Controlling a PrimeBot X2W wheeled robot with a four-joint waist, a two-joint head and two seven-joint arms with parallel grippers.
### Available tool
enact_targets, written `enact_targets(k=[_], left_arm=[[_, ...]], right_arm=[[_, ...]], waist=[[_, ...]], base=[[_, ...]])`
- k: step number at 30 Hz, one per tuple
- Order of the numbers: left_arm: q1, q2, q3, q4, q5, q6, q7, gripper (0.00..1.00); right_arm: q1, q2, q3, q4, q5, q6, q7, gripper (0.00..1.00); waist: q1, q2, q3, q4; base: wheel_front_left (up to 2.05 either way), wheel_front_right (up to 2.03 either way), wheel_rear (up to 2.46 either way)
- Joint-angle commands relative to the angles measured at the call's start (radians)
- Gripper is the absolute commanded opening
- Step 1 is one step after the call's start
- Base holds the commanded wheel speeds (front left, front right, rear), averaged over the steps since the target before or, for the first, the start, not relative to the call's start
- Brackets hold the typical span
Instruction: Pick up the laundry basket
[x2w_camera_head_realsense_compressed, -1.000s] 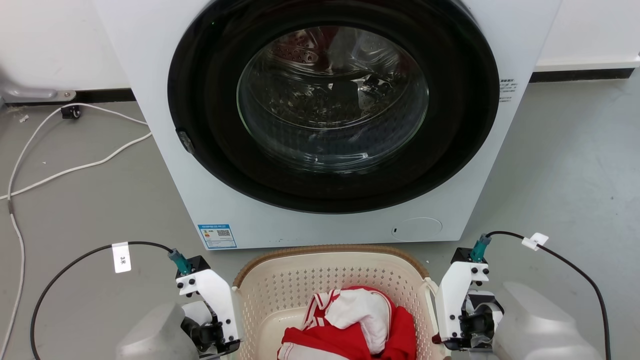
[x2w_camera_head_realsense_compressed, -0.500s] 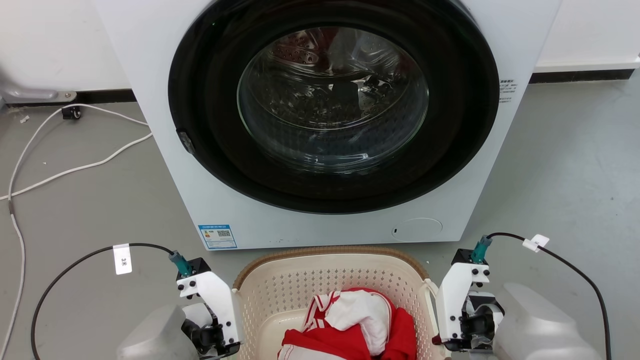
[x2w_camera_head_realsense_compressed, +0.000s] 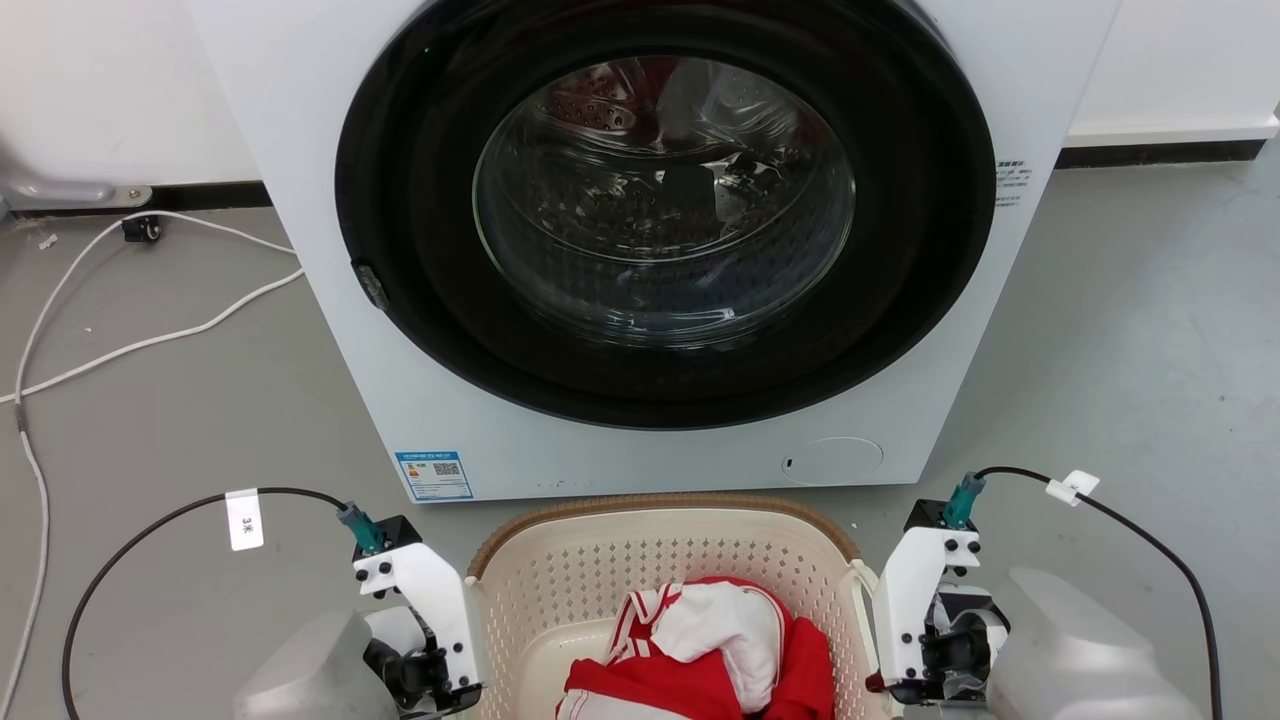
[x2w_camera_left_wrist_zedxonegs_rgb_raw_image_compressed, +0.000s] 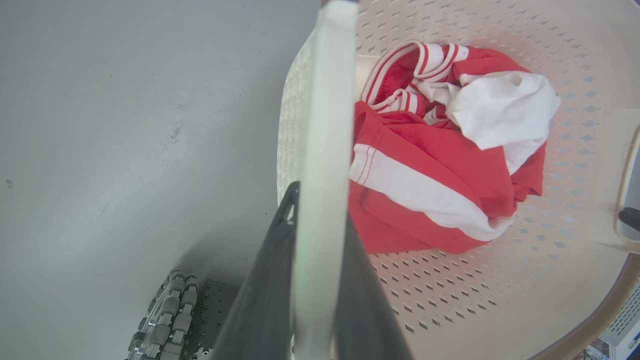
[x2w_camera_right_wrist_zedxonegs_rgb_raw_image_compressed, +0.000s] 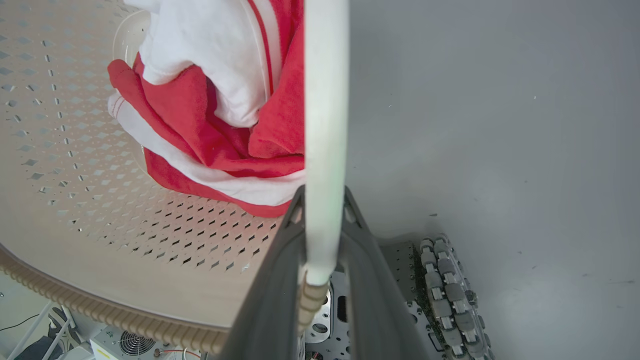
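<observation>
**Laundry basket** (x2w_camera_head_realsense_compressed: 600, 575) (cream plastic, rounded-rectangular, its walls pierced by rows of small diamond slots, capped by a brown woven-look rim). It stands at the near edge of the grey floor (x2w_camera_head_realsense_compressed: 1100, 350), just in front of the washing machine (x2w_camera_head_realsense_compressed: 620, 460); whether its base touches the floor cannot be told. A crumpled red-and-white garment (x2w_camera_left_wrist_zedxonegs_rgb_raw_image_compressed: 425, 165) lies loose on the base inside.

**Left handle** (x2w_camera_left_wrist_zedxonegs_rgb_raw_image_compressed: 325, 100): a smooth, flat white band seen edge-on, passing between the two dark fingers of the left claw (x2w_camera_left_wrist_zedxonegs_rgb_raw_image_compressed: 320, 210), which is closed upon it.

**Right handle** (x2w_camera_right_wrist_zedxonegs_rgb_raw_image_compressed: 325, 100): clamped in the same way by the right claw (x2w_camera_right_wrist_zedxonegs_rgb_raw_image_compressed: 322, 200), one finger against each face, near where the band meets the ribbed rim.

**Step in hand, as judged:** the lift.
- Raise both arms together and at an equal rate, so that the rim is carried level.
- The handles look thin, slick and probably flexible, so a firm pinch and a slow start should guard against slipping or twisting.
- The load is soft and light but unsecured, and any tilt would slide it.
- Draw the basket upward and slightly back, away from the washer's glossy black door ring (x2w_camera_head_realsense_compressed: 400, 250) and its glass porthole.
</observation>
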Motion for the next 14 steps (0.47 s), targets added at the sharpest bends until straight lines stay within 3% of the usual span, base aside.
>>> enact_targets(k=[1,14], left_arm=[[0.002,-0.045,0.001,-0.021,-0.016,-0.014,-0.002,0.0],[0.005,-0.044,-0.006,-0.024,-0.026,-0.014,-0.002,0.0]], right_arm=[[0.01,0.048,-0.008,-0.021,0.006,0.014,0.006,0.0],[0.009,0.048,-0.025,-0.021,-0.014,0.014,0.013,0.0]], waist=[[0.0,-0.0001,0.0,-0.001],[0.0,-0.0001,0.002,-0.001]], base=[[0.0,0.0,0.0],[0.0,0.0,0.0]])
